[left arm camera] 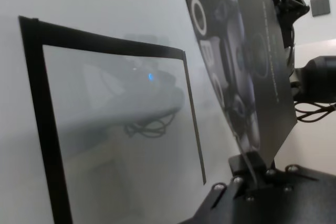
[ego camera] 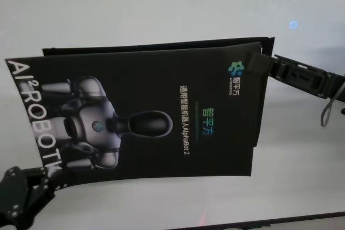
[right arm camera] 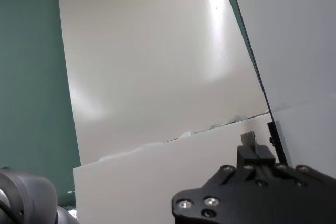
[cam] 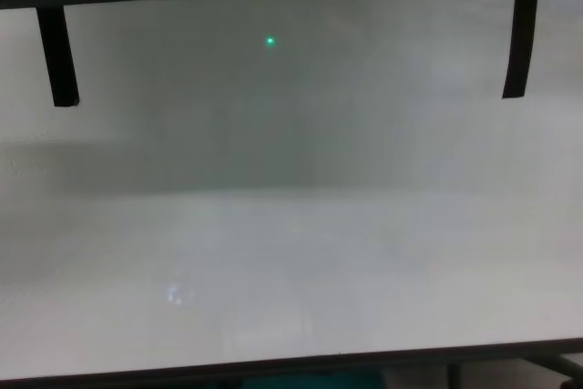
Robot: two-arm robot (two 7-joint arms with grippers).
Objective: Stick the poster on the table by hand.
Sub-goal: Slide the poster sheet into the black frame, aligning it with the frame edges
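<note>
Table (ego camera: 161, 4) edge nearest the robot runs dark along the bottom of the chest and head views; white glossy top beyond it. Left gripper (ego camera: 47, 173) sits at the near left, clamped on the poster's (ego camera: 161, 111) near-left corner by the white letters; left wrist view shows its fingers (left arm camera: 251, 167) pinching the sheet's edge. Poster is held lifted above the table between both arms, printed side up, robot picture toward the left, logo toward the right. Black strip frame (left arm camera: 39, 103) lies flat on the table under it, three sides visible in the left wrist view; two strip ends (cam: 56, 56) hang in the chest view. Right gripper (ego camera: 257, 62) grips the poster's far-right corner, jaws closed on it. No containers visible.
</note>
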